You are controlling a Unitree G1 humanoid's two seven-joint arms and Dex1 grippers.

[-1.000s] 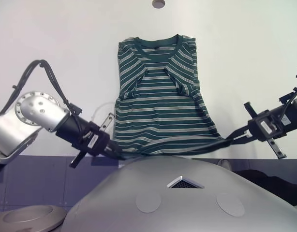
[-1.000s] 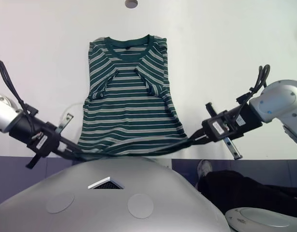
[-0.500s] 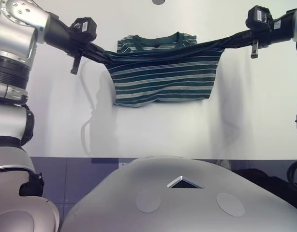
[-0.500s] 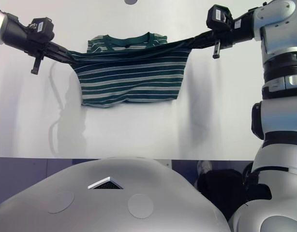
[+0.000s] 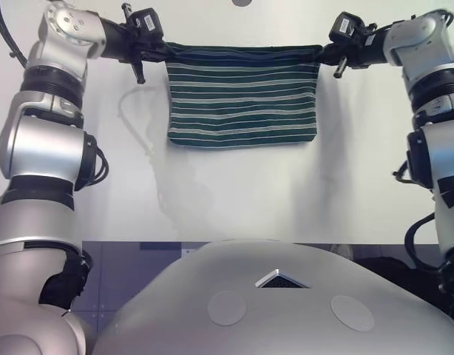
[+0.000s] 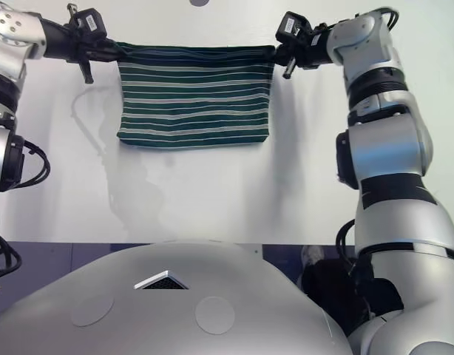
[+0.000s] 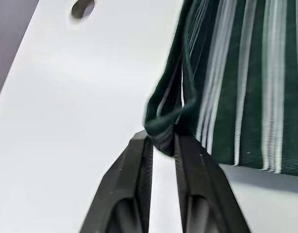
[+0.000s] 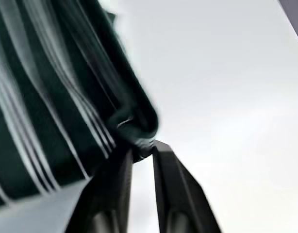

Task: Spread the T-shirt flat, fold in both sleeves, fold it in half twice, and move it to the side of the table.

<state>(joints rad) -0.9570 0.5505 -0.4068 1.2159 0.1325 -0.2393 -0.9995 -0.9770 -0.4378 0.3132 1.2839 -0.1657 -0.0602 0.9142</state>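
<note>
The green T-shirt with white stripes lies folded in half on the white table, a rectangle at the table's far middle. My left gripper is shut on its far left corner, and the pinched hem sits between the black fingers. My right gripper is shut on the far right corner. The far edge is stretched taut between the two grippers. Both arms are stretched far forward over the table.
A small grey round hole sits in the table beyond the shirt. White table surface lies free to the left, right and near side of the shirt. The table's near edge meets a dark floor.
Both grippers carried the shirt's near hem up and away to the collar end, folding it in half. The grippers came lower toward the table.
</note>
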